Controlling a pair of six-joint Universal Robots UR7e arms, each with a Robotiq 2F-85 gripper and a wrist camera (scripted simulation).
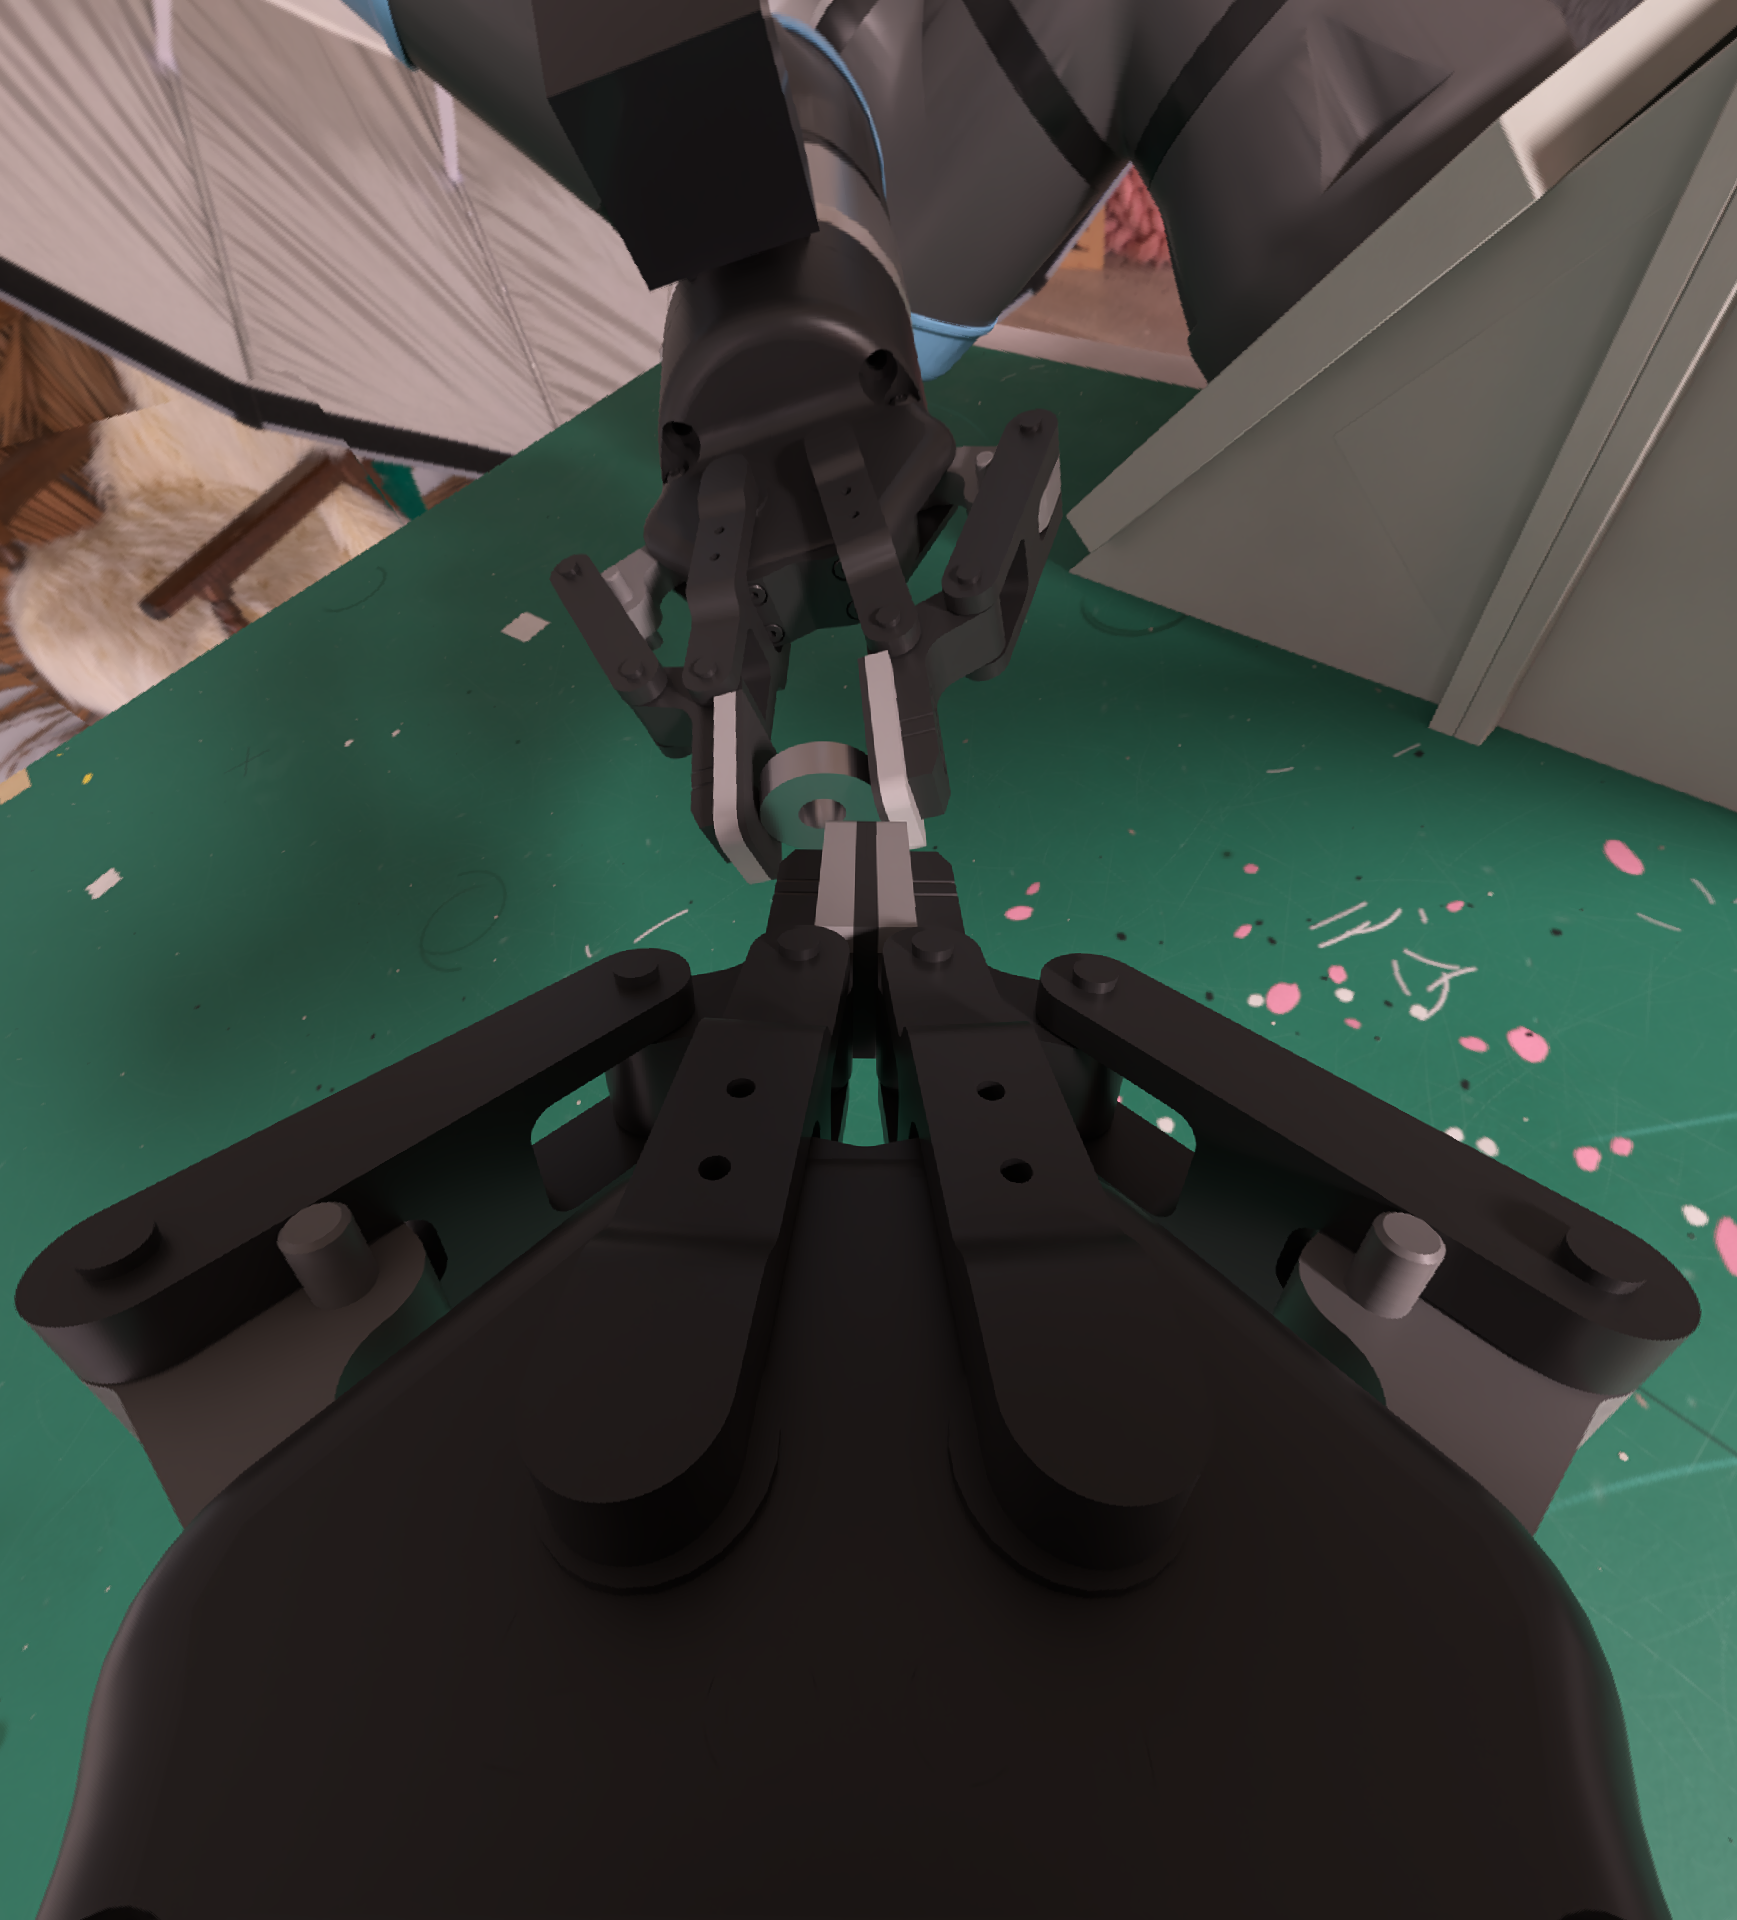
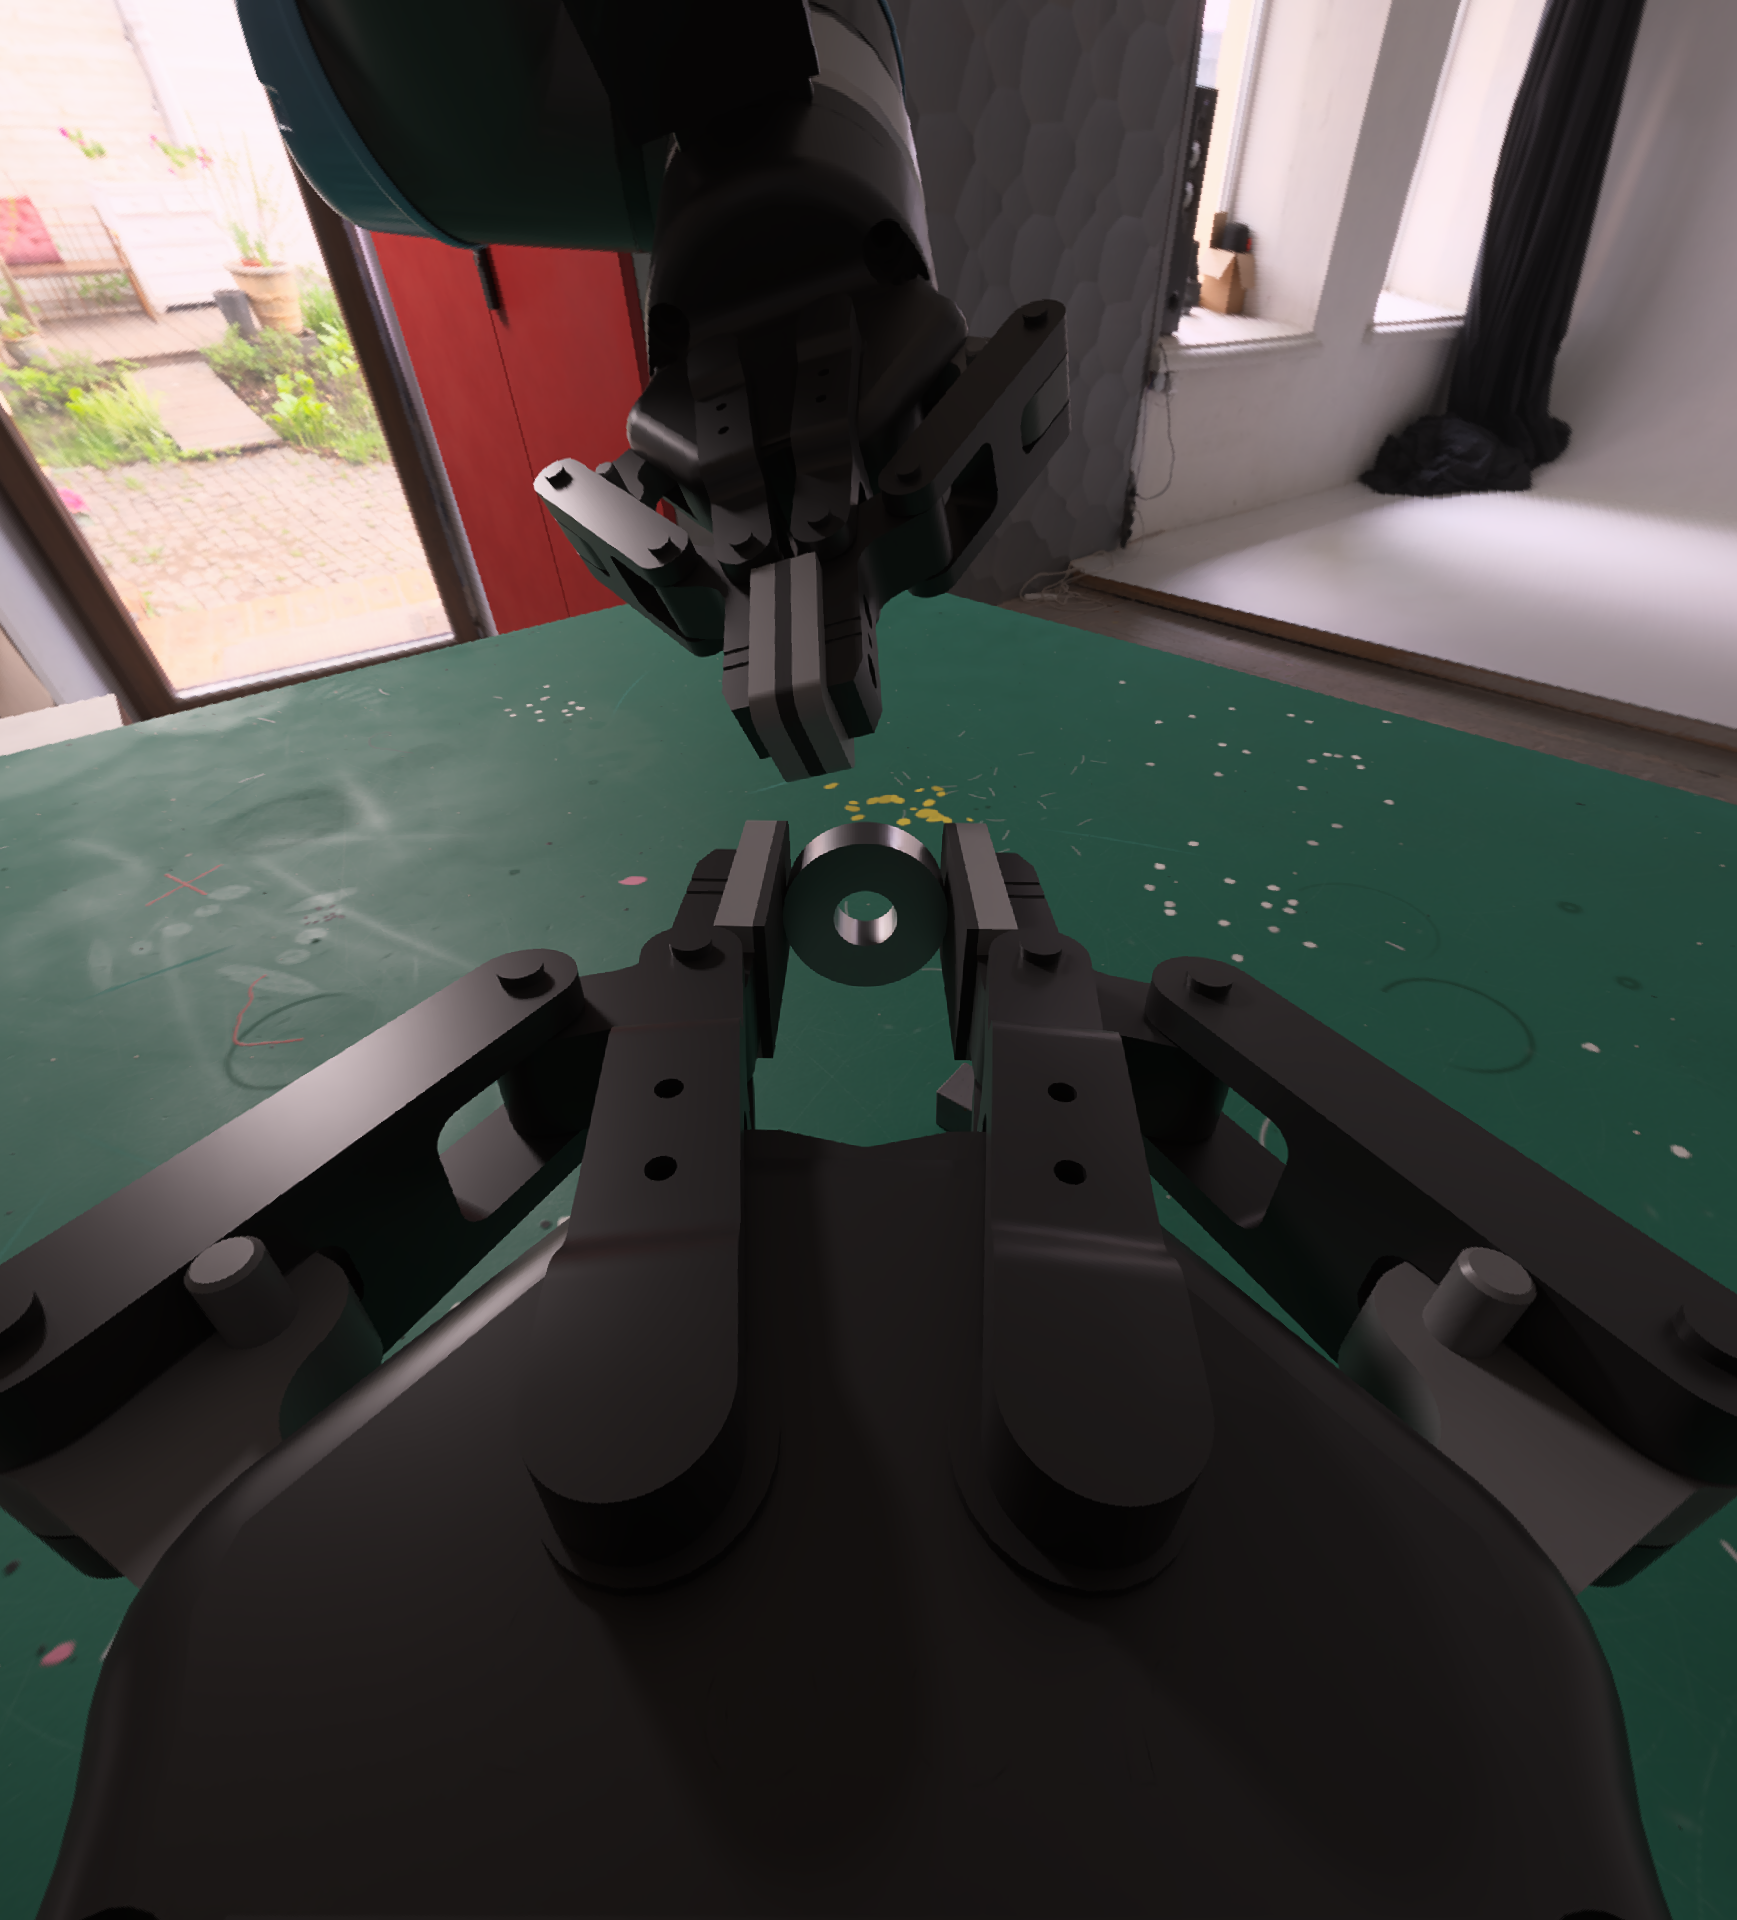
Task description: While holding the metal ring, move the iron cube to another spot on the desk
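My right gripper is shut on the metal ring, a thick grey ring with a small hole, and holds it above the green desk. The ring's flat face points toward the right wrist camera. My left gripper is shut and empty, its fingertips just in front of the ring and the right gripper. In the right wrist view the left gripper hangs close above and behind the ring. Only a small corner of the iron cube shows in the right wrist view, beside the right-hand finger.
A pale grey-green cabinet stands on the desk at the far right of the left wrist view. The desk's far edge runs behind the grippers. A wooden chair with a fleece stands off the desk.
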